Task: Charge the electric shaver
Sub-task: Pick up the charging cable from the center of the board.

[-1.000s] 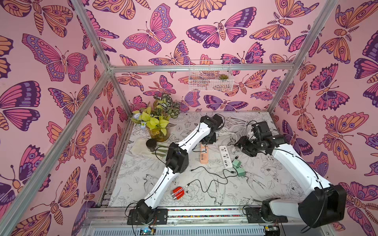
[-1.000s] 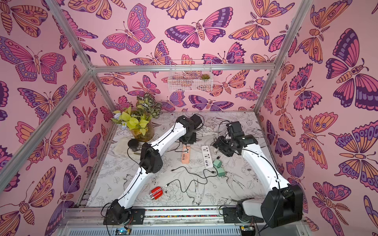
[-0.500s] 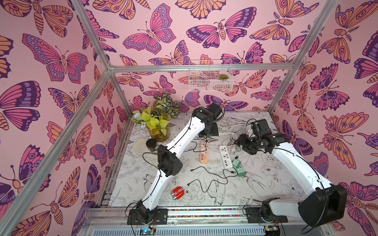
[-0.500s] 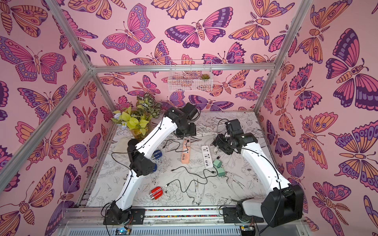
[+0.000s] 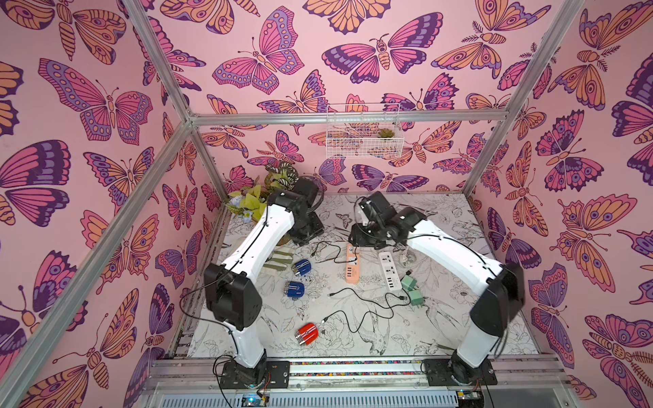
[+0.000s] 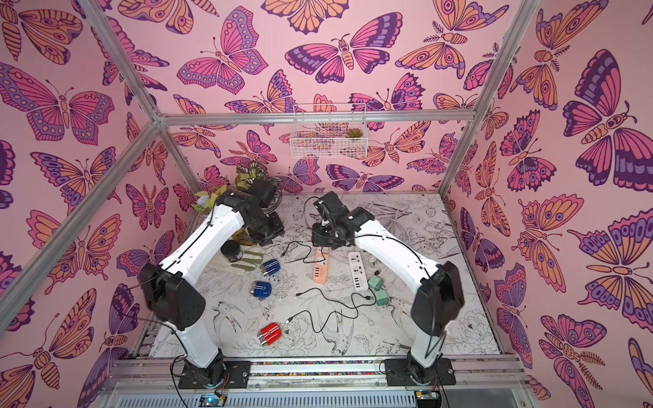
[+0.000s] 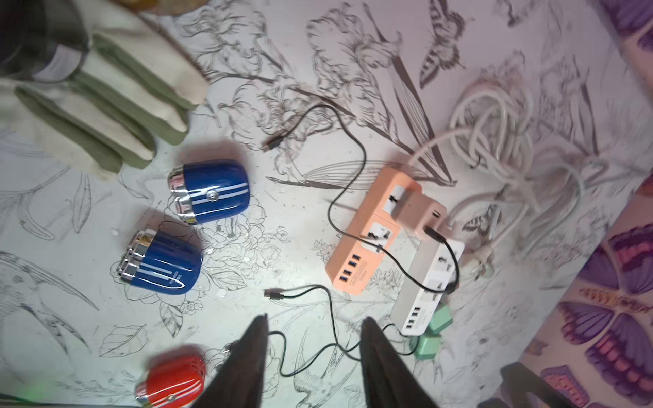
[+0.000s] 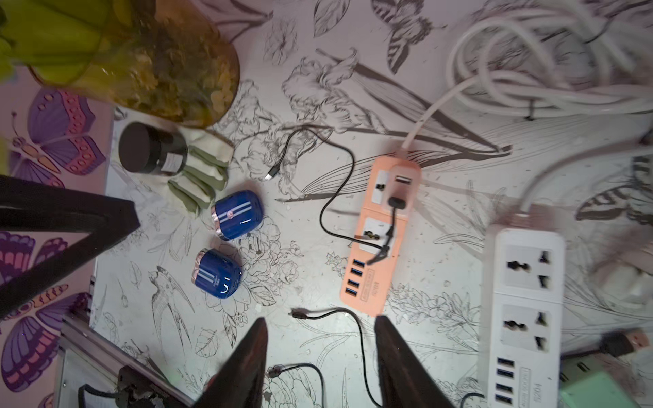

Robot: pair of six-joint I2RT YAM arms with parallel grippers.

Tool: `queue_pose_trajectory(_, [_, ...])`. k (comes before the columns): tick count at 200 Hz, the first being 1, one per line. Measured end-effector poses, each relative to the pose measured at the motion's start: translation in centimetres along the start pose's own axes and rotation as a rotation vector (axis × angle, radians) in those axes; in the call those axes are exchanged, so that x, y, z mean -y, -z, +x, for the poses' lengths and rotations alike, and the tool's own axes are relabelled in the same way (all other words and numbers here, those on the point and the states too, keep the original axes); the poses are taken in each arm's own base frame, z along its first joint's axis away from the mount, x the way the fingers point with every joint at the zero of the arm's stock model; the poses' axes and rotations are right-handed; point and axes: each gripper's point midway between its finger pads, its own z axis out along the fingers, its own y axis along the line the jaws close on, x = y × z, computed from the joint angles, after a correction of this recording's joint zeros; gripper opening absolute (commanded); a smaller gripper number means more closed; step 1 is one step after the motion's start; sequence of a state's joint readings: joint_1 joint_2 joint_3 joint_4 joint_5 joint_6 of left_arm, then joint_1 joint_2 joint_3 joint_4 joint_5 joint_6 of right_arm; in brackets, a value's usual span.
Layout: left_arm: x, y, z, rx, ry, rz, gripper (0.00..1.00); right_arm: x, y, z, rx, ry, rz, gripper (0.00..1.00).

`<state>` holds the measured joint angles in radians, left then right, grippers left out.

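Three electric shavers lie on the table: two blue ones (image 5: 302, 267) (image 5: 294, 289) at left centre and a red one (image 5: 307, 333) nearer the front. An orange power strip (image 5: 352, 268) carries an adapter (image 8: 403, 183) with a black cable (image 8: 335, 197) plugged in; the cable's free plug (image 8: 270, 175) lies loose. A second black cable (image 7: 332, 318) lies below my left gripper (image 7: 315, 317), which hangs open and empty above the table. My right gripper (image 8: 321, 318) is open too, hovering over the near end of the orange strip, holding nothing.
A white power strip (image 5: 388, 270) lies beside the orange one, with two green adapters (image 5: 413, 291) at its near end. A coiled white cord (image 8: 530, 70) lies at the back. A plant vase (image 8: 159, 70), a black jar (image 8: 148, 153) and a striped glove (image 7: 106, 116) crowd the back left.
My left arm has drawn back to the left, away from the orange strip, uncovering the blue shavers. My right gripper has shifted left toward the orange strip.
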<state>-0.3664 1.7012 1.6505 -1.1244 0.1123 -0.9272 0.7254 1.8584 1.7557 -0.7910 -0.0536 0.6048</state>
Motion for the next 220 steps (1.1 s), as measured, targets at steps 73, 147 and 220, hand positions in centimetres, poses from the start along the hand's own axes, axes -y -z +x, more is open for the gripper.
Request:
queue_pose_trajectory(73, [-7.8, -0.4, 2.9, 0.019, 0.187, 0.03, 0.35, -4.5, -11.5, 0.4, -0.12, -0.072, 0.036, 0.51])
queue_pose_trajectory(147, [-9.7, -1.1, 4.7, -0.001, 0.204, 0.036, 0.35, -2.0, -14.8, -0.5, -0.057, -0.07, 0.191, 0.52])
queue_pose_trajectory(220, [-8.9, -1.3, 4.8, -0.019, 0.196, 0.076, 0.34, 0.7, -15.1, 0.9, -0.101, -0.04, 0.31, 0.49])
